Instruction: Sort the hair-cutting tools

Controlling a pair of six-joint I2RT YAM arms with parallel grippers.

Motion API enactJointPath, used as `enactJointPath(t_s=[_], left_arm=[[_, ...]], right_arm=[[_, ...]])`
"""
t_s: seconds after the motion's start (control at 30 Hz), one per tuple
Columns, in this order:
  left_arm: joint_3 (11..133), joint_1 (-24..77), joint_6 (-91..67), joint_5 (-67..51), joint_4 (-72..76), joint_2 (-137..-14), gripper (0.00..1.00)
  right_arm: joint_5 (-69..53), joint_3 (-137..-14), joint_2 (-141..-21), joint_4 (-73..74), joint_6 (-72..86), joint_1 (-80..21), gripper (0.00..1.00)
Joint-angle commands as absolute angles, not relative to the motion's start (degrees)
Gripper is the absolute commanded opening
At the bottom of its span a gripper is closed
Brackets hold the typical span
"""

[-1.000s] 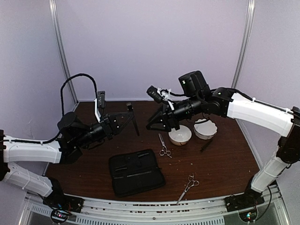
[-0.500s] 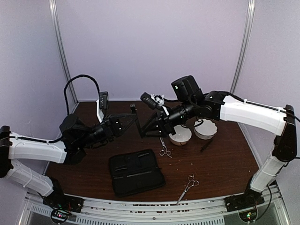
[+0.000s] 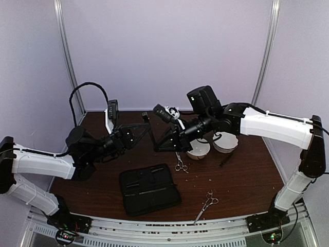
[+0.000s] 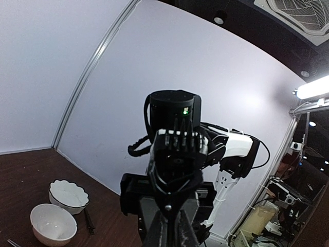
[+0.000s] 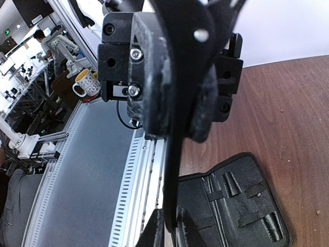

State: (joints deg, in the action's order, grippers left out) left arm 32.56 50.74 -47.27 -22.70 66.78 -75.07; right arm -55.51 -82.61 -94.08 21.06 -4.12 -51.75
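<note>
the left end effector (image 3: 147, 126) clamps a dark stick tool (image 5: 172, 175) aloft, seemingly for handover. the right end effector (image 3: 156, 147) grips it too.

Cropped by the bottom edge of the right wrist view: the right gripper (image 5: 168, 231), only finger stubs showing, so no telling a firm grip on the thin dark stick (image 5: 172, 170) from a bare gap. Likewise cropped in the left wrist view: the left gripper (image 4: 172, 232). From above, too small and dark to part stick from jaws. Half hidden behind the right arm (image 3: 277, 126): smooth white bowl (image 3: 198, 151) and scalloped white bowl (image 3: 227, 145). Cut off low in the right wrist view: the black case (image 5: 231, 206).
</note>
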Motion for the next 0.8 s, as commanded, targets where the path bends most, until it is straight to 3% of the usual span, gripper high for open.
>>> enactJointPath(t_s=[0.0, 0.13, 0.27, 0.37, 0.43, 0.57, 0.63, 0.77], left_arm=[[32.85, 51.06, -47.55, -21.99, 70.93, -75.22, 0.0], [32.01, 51.06, -47.3, -21.33, 70.43, -74.81, 0.0], [32.19, 51.06, -46.06, -20.97, 66.54, -74.18, 0.0], [33.72, 51.06, -42.09, -19.29, 52.54, -70.45, 0.41], [34.56, 51.06, -37.09, -17.11, 40.53, -65.6, 0.54], [37.63, 51.06, -25.13, -8.48, 12.86, -53.55, 0.69], [41.61, 51.06, -21.18, -0.68, -4.14, -49.17, 0.7], [46.12, 51.06, -16.96, 7.67, -21.85, -45.44, 0.7]], right_arm=[[-55.95, -82.79, -93.0, 18.42, -3.43, -52.0, 0.11], [-54.96, -82.57, -92.55, 18.74, -4.23, -51.95, 0.01], [-53.33, -82.03, -91.67, 20.37, -7.05, -51.97, 0.0], [-50.35, -81.82, -90.58, 24.0, -11.35, -51.94, 0.0], [-46.78, -81.32, -89.7, 27.08, -15.16, -51.91, 0.0], [-37.55, -79.59, -88.74, 34.06, -24.34, -51.92, 0.0], [-33.23, -78.89, -89.05, 36.88, -27.69, -52.14, 0.0], [-27.92, -79.75, -91.61, 42.29, -31.2, -53.03, 0.0]])
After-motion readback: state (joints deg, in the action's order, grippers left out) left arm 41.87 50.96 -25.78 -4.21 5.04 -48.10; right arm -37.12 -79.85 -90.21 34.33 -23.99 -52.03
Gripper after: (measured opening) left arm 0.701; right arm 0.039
